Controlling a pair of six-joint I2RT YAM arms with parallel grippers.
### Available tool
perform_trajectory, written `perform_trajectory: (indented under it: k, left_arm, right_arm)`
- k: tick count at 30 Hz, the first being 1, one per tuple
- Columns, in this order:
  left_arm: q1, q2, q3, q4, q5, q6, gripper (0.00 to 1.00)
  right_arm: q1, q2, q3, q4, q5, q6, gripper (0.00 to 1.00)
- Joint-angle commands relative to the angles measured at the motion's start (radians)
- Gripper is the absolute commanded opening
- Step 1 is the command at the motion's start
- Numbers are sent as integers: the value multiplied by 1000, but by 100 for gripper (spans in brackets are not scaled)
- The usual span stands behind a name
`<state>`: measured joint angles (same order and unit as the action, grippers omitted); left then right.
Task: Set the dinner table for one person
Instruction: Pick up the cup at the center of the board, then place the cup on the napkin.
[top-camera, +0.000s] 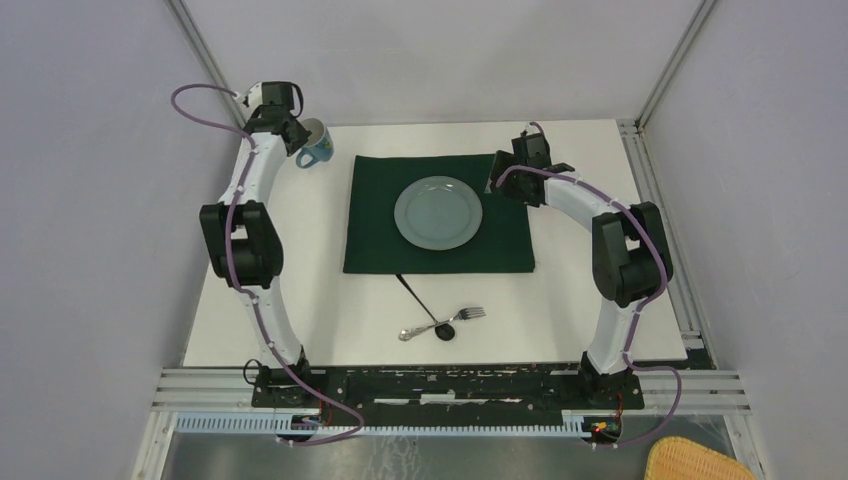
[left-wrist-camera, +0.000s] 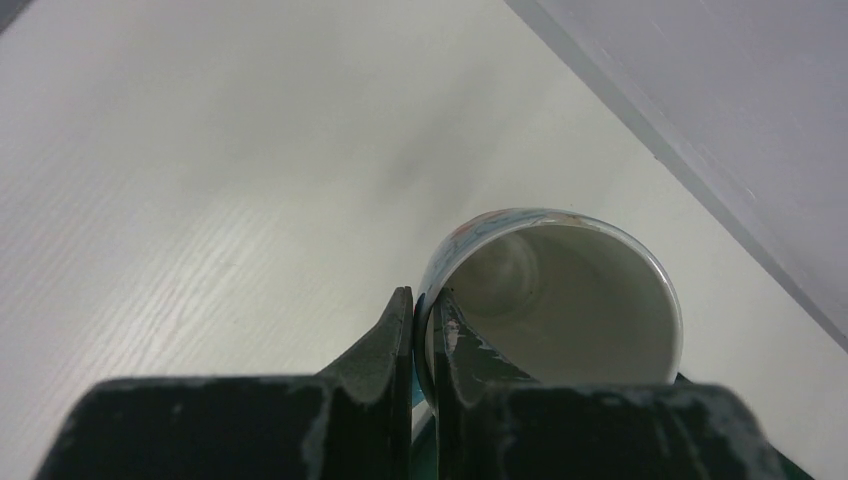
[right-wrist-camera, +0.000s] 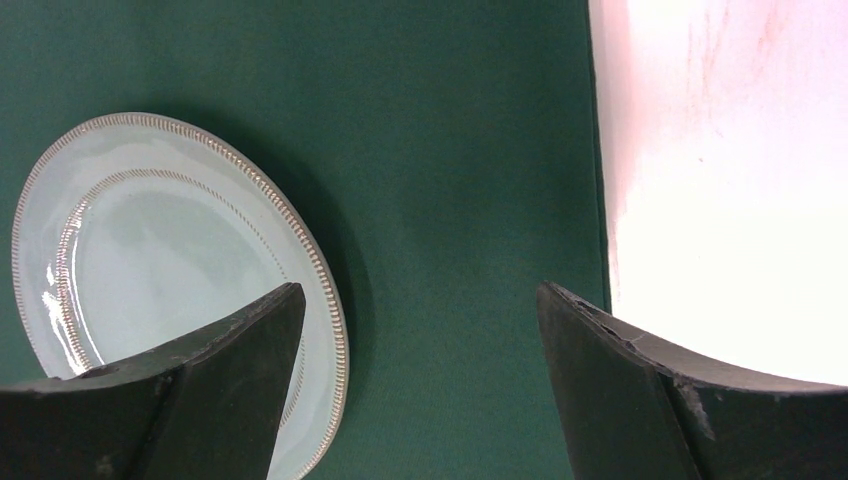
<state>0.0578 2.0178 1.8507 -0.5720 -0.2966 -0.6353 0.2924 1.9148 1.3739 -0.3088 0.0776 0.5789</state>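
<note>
White dinner table (top-camera: 300, 290), far corner — left gripper (left-wrist-camera: 422, 335) pinches the mug (left-wrist-camera: 560, 290) rim. Carry it level; right gripper (right-wrist-camera: 420, 340) gapes wide, empty.

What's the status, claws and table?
Left claw shut on mug rim. Right claw open over cloth, at plate edge. Fork, spoon on dinner table, off cloth. Nothing blocking.

I've got my right gripper (right-wrist-camera: 420, 295) spread wide above the green cloth (right-wrist-camera: 450, 150), pale plate (right-wrist-camera: 150, 250) lying left, white dinner table (right-wrist-camera: 720, 180) showing far right.
</note>
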Motion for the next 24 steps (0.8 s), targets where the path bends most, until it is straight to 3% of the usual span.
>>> perform_trajectory:
  k: [1,13,24]
  left_arm:
    - [-45,32,89,20,19,9,2]
    - [-225,106,171,7,14,24,2]
    - [-270,102,165,-22,16,14,2]
  right_arm:
    - [4,-82,-21,30,52,-4,91]
    - [3,-146,-62,16,73,-10,92]
    - [3,-157,-69,11,47,-3,91]
